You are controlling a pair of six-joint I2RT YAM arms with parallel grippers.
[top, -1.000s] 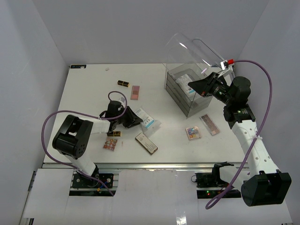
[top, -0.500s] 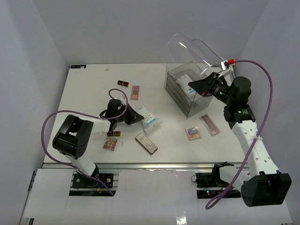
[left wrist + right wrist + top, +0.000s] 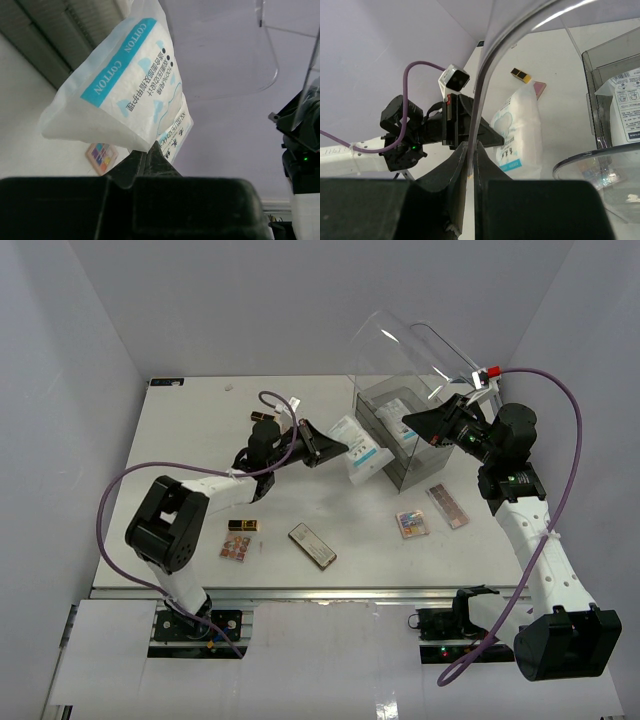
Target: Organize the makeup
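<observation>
The step in hand seems to be stowing the packet (image 3: 360,451) in the box (image 3: 360,408). The left pincer (image 3: 338,448) is pinching the packet's lower edge, fingers shut tight on it, and is holding it in the air just beside the box. The right pincer (image 3: 428,427) is clamping the rim of the lid (image 3: 395,335), propping it tilted up. Next, the packet needs lifting over the wall and releasing inside, clear of the lid. The compact (image 3: 312,545) and palettes (image 3: 412,523) are lying on the desk (image 3: 200,430), well apart.
</observation>
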